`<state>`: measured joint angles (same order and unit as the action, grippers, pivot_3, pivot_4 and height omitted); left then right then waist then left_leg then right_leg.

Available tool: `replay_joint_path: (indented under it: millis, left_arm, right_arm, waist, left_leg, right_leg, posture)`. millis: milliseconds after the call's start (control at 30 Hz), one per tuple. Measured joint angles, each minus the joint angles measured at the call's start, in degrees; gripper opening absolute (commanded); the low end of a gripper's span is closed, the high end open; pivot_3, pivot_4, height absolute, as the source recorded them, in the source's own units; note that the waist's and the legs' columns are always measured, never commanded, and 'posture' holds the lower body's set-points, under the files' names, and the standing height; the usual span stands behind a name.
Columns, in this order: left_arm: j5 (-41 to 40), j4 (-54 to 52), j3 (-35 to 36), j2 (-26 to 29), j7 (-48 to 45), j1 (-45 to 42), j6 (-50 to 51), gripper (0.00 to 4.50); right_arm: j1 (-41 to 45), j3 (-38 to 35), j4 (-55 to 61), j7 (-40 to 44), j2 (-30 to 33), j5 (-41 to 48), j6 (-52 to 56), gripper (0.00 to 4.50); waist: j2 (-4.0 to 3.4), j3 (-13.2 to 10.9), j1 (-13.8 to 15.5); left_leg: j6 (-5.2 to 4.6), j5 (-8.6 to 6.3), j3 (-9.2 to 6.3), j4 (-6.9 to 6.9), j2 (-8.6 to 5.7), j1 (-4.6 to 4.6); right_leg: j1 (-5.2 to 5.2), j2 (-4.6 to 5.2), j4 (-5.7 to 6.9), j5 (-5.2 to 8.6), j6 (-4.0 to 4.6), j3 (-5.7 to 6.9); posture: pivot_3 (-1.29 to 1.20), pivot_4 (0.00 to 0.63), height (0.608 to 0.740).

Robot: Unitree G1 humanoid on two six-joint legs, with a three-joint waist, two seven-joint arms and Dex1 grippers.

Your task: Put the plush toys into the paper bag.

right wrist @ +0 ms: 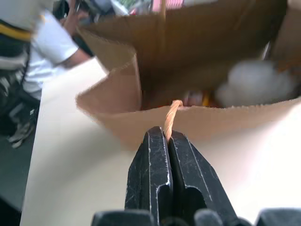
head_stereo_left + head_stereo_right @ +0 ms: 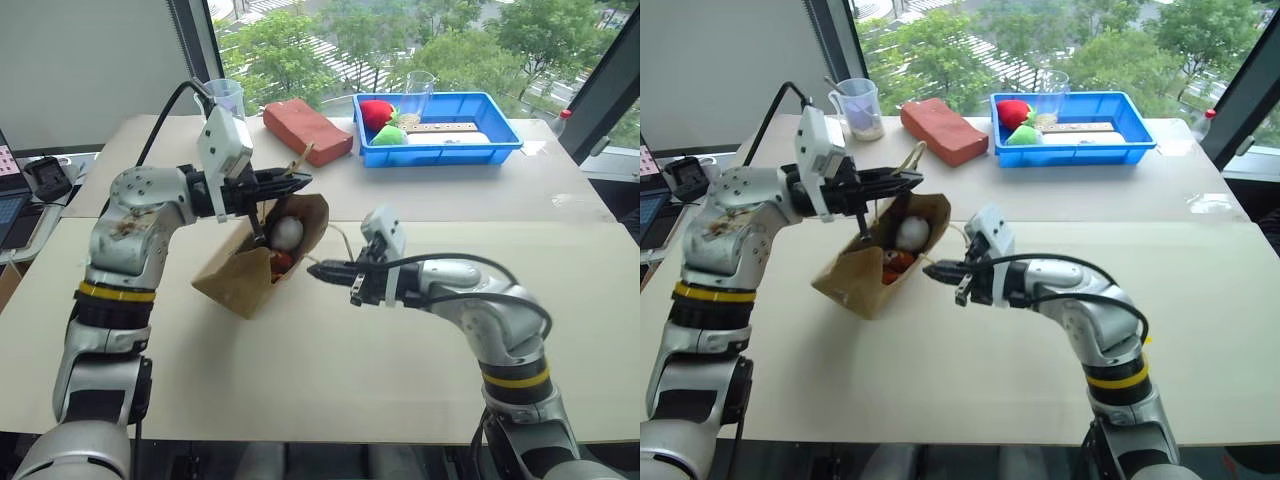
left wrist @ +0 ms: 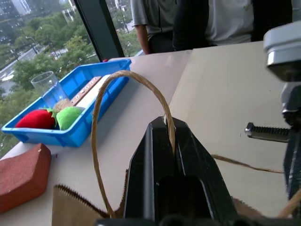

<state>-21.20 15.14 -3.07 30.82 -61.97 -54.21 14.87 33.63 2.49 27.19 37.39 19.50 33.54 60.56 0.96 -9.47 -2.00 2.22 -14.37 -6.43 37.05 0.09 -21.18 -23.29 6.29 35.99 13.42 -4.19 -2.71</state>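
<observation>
Left gripper is pinched tight on one pale cord loop handle of the brown kraft paper bag, holding that side of the mouth up off the pale tabletop. The bag hangs tilted, its mouth gaping toward the right arm and its lower end held up off the table. Inside sits the white plush toy, round and pale, near the upper part of the opening, with something orange-red just below it; whether that belongs to the same toy cannot be told. To the right, just beside the bag's rim, the right gripper has its two black fingers pressed together on the other cord handle, which runs from the fingertips to the serrated paper edge. Farther back on the table stand a clear measuring cup, a reddish-brown brick-shaped block and a blue plastic tray holding a red rounded toy, a green rounded toy and a clear tumbler. No writing or label is legible on any of these. People stand beyond the table's far side in the wrist views.
</observation>
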Motion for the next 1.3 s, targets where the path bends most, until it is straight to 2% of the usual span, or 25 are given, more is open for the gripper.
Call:
replay_joint_path:
  millis: [167,367,533,733,833,967,1067,1300]
  left_arm:
    - [2.22,19.63,0.03,-5.35,-3.71,-11.59,-8.53,0.0]
    - [3.69,27.88,-0.53,-5.9,-11.01,-13.62,-10.97,0.0]
    - [4.6,24.6,-2.05,-4.41,-16.31,-9.75,-9.27,0.0]
    - [1.76,4.48,-1.17,2.31,-16.46,2.76,2.54,0.0]
    - [-1.16,-3.49,1.8,3.62,-13.05,5.64,8.15,0.95]
    - [-4.25,-10.72,6.53,6.46,-8.1,7.8,14.07,2.9]
    - [-7.19,-17.6,9.59,9.93,-5.58,12.6,18.48,4.4]
    - [-10.47,-28.23,16.21,15.36,-2.25,26.53,21.43,4.46]
  right_arm:
    - [6.13,-3.82,5.63,-8.29,-4.67,4.56,6.23,0.04]
    - [6.08,1.11,2.62,-13.34,-8.2,3.23,6.15,0.04]
    - [5.83,6.46,-6.52,-14.3,-7.6,-3.24,-0.59,0.04]
    - [5.77,7.89,-11.77,-13.28,-5.13,-7.75,-5.6,0.04]
    - [5.81,8.29,-12.03,-11.07,-4.69,-7.7,-6.3,0.0]
    - [5.89,8.51,-12.02,-8.17,-3.74,-7.54,-6.41,0.0]
    - [6.01,8.57,-12.1,-6.89,-2.66,-7.6,-6.41,0.0]
    - [7.34,8.85,-13.4,-4.82,-2.53,-7.74,-6.54,0.0]
  waist:
    - [-0.02,0.02,-0.84]
    - [-0.02,0.01,-2.01]
    - [-0.02,0.02,-2.07]
    - [-0.03,0.01,-2.22]
    - [-0.02,0.01,-1.89]
    - [-0.03,0.01,-2.0]
    - [-0.03,0.01,-2.2]
    - [-0.04,0.01,-1.97]
  left_leg:
    - [-0.08,-0.05,-0.01,-0.12,0.01,0.03]
    - [-0.19,-0.11,-0.01,-0.12,0.0,-0.01]
    - [-0.19,-0.1,-0.01,-0.1,0.0,0.0]
    - [-0.19,-0.11,-0.03,-0.16,0.02,-0.03]
    - [-0.18,-0.1,-0.04,-0.12,0.02,-0.05]
    - [-0.18,-0.1,-0.04,-0.08,0.02,0.02]
    - [-0.18,-0.1,-0.04,-0.15,0.04,0.05]
    - [-0.18,-0.1,-0.02,-0.17,0.05,0.04]
  right_leg:
    - [0.0,0.0,0.17,0.0,0.0,0.03]
    - [-0.07,0.0,0.17,0.0,0.0,0.03]
    - [-0.07,0.0,0.21,0.0,0.0,0.03]
    - [-0.19,0.0,0.25,0.0,0.0,0.02]
    - [-0.14,0.0,0.23,0.0,0.0,0.03]
    - [-0.07,0.0,0.22,0.0,0.0,0.02]
    - [-0.12,-0.01,0.25,0.0,0.0,0.03]
    - [-0.12,-0.01,0.18,0.0,0.0,0.02]
  posture:
    - [0.0,0.15,0.74]
    - [0.0,0.15,0.74]
    - [0.0,0.15,0.74]
    - [0.0,0.15,0.74]
    - [0.0,0.15,0.74]
    - [0.0,0.15,0.74]
    - [0.0,0.15,0.74]
    - [0.0,0.15,0.74]
